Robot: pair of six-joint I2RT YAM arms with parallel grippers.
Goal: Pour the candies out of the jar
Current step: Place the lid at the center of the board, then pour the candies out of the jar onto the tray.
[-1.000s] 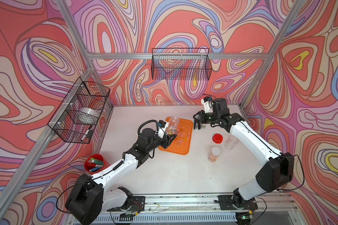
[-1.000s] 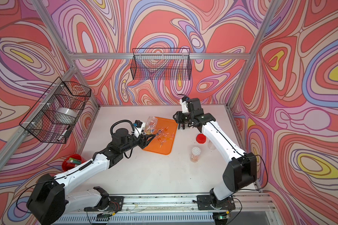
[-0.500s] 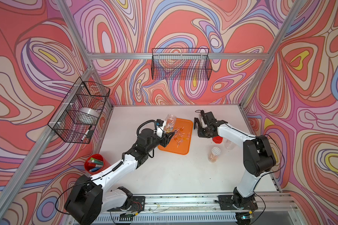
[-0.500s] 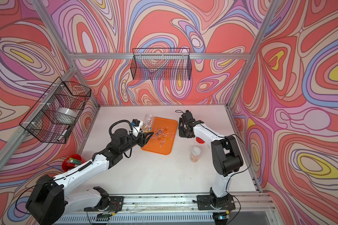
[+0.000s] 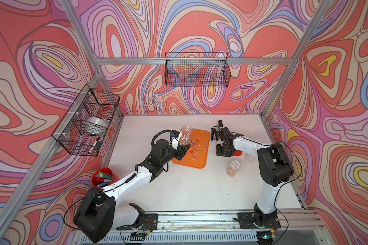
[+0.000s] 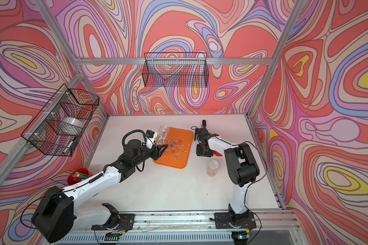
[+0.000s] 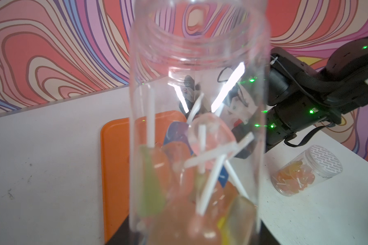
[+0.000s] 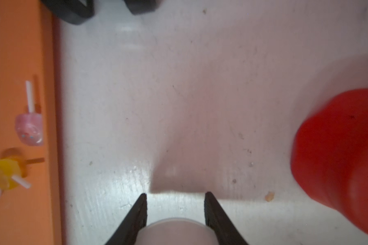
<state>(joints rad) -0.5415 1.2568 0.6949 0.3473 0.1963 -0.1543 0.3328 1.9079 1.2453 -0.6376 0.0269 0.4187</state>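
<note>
My left gripper (image 5: 182, 146) is shut on a clear, lidless jar (image 5: 186, 132) and holds it tilted over the far-left part of the orange tray (image 5: 197, 163). In the left wrist view the jar (image 7: 198, 106) fills the middle of the frame. Several candies (image 7: 200, 169) with white sticks lie inside it, at the end near the jaws, which the jar hides. More candies (image 5: 197, 146) lie scattered on the tray. My right gripper (image 8: 175, 194) hangs low over the white table just right of the tray, fingers a little apart with a pale round thing between them.
A red lid (image 5: 238, 152) lies beside the right gripper, with an empty clear jar (image 5: 249, 158) past it. A white-lidded jar of orange sweets (image 5: 233, 168) stands nearer the front. A red cup of markers (image 5: 102, 177) sits front left. Wire baskets (image 5: 197, 70) hang on the walls.
The right arm has folded down from above the tray's far right corner to low over the table beside the red lid, and its jaws have parted. The left arm and jar have barely shifted.
</note>
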